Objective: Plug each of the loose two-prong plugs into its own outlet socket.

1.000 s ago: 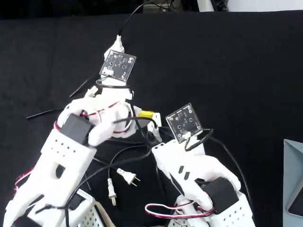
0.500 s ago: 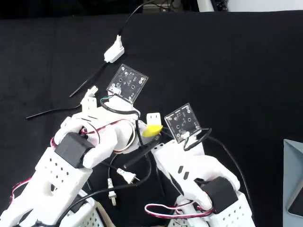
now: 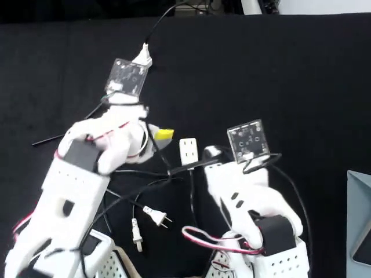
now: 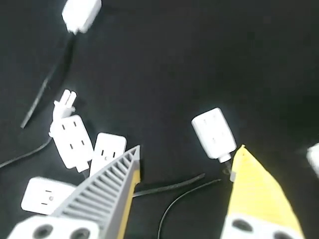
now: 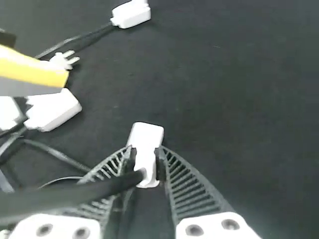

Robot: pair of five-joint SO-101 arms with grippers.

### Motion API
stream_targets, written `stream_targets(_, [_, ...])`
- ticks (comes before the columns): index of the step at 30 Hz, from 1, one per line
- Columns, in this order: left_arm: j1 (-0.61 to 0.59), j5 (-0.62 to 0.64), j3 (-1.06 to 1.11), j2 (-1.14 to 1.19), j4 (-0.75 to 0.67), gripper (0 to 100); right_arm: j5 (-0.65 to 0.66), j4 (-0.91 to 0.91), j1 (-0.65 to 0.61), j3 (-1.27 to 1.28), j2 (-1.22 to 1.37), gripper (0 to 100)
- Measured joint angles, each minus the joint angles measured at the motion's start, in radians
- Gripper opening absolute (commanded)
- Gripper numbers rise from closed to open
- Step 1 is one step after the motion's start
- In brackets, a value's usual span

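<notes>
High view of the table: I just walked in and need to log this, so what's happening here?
The right gripper is shut on a small white block on a black cord. The left gripper hangs open near a white rectangular outlet socket. Two white two-prong plugs lie loose on the black table, not yet plugged in.

Bright, even light falls on the black table (image 3: 301, 75); the white arms (image 3: 69, 197) and socket (image 3: 188, 152) glare, shadows barely showing.
</notes>
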Motion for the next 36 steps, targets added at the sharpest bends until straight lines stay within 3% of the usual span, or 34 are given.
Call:
stream_targets(7, [-0.003, 0.005, -0.204, 0.408, 0.037, 35, 0.006, -0.052, 0.163, 0.014, 0.020, 1.5])
stream_targets(13, [0.037, 0.083, -0.474, 0.712, 0.138, 35, 0.006, -0.052, 0.181, 0.014, 0.110, 1.5])
stream_targets(22, [0.052, 0.150, -0.707, 1.077, 0.149, 35, 0.006, -0.052, 0.183, 0.014, 0.130, 1.5])
stream_targets(29, [0.095, 0.247, -0.789, 1.209, 0.143, 35, 0.006, -0.052, 0.232, 0.014, 0.130, 1.5])
stream_targets(36, [0.123, 0.255, -0.792, 1.217, 0.149, 34, 0.028, -0.052, 0.285, 0.014, 0.130, 1.5])
